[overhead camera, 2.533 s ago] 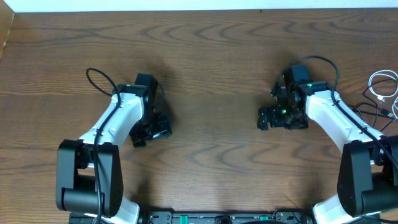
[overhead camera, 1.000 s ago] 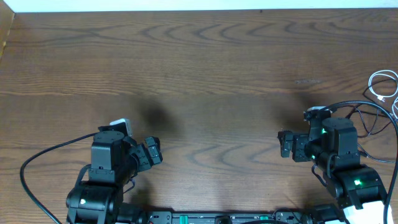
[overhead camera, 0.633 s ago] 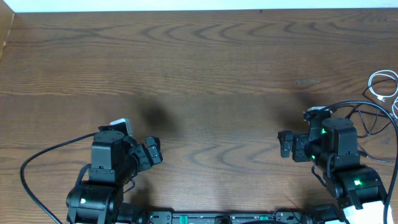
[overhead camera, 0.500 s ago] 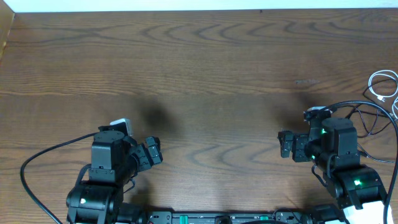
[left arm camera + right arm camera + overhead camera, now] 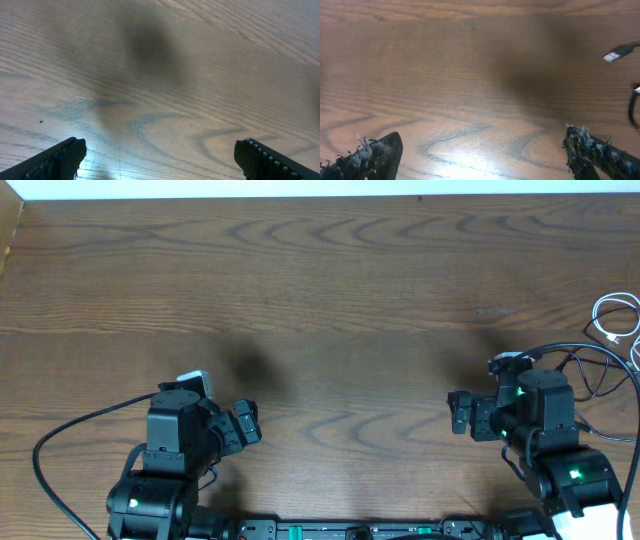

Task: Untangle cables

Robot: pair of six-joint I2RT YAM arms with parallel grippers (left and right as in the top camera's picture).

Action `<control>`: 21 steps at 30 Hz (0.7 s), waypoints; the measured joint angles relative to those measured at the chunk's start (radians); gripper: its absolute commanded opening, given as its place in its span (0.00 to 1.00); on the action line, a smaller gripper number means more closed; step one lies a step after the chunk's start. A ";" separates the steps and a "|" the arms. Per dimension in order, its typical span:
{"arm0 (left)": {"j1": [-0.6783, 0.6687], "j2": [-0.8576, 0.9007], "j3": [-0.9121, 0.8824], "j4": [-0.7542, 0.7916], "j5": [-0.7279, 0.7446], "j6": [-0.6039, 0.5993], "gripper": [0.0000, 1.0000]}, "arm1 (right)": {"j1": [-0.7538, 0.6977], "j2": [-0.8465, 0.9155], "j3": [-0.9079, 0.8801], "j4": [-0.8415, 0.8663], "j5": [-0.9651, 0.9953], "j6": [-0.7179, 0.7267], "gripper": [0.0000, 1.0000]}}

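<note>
The white cable [image 5: 617, 316] lies coiled at the table's far right edge. The thin black cable [image 5: 598, 376] lies in loops just below it, beside the right arm. In the right wrist view a black cord's plug end [image 5: 619, 53] shows at the upper right, with a black loop [image 5: 632, 107] at the right edge. My right gripper [image 5: 458, 412] is open and empty over bare wood [image 5: 482, 145], left of the cables. My left gripper [image 5: 245, 425] is open and empty at the front left [image 5: 160, 150], far from both cables.
The wooden table [image 5: 330, 290] stretches across the view, with its white far edge at the top. A thick black arm wire [image 5: 60, 445] loops out to the left of the left arm. Both arm bases sit at the front edge.
Both arms have drawn back from mid-table to the front edge since the earliest frame. Over the last second nothing has moved but my right gripper, which is just starting to.
</note>
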 measured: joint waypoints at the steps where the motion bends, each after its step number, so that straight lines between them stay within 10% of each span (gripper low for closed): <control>1: 0.000 0.000 0.000 0.000 0.000 0.000 0.99 | 0.000 -0.010 0.000 0.000 0.008 0.000 0.99; 21: 0.000 0.001 0.000 0.000 0.000 0.000 0.99 | -0.066 -0.584 -0.420 0.517 0.037 -0.051 0.99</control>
